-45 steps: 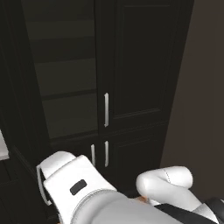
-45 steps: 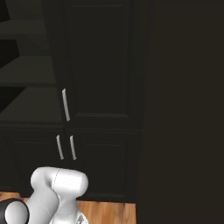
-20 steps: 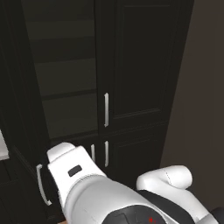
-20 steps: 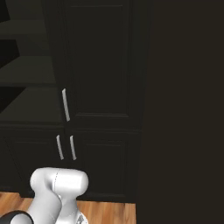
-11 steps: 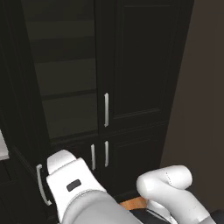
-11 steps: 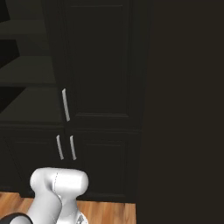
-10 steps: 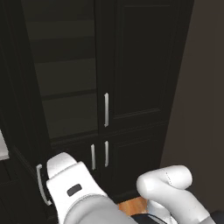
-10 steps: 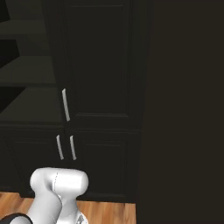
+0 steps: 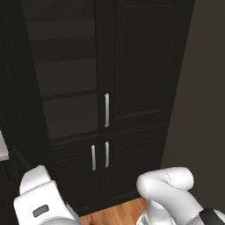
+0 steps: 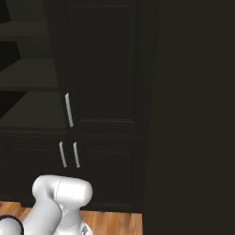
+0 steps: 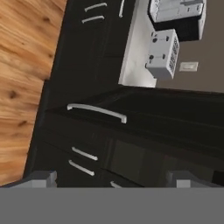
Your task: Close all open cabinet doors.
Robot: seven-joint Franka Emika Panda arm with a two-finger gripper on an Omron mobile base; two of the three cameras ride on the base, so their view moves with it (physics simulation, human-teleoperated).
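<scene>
The two grey fingers (image 11: 39, 178) stand wide apart at the bottom of the hand view, holding nothing, well short of the open tall matte black pantry door (image 11: 131, 118) and its long silver bar handle (image 11: 97, 111). In the base views its compartment shows bare dark shelves (image 9: 66, 94), beside a closed black door (image 9: 140, 66). Pushing near the hinge or glancing off the handle could leave the door ajar. The white toaster (image 11: 162, 54) on the pale tabletop (image 11: 135, 52) sits well apart.
</scene>
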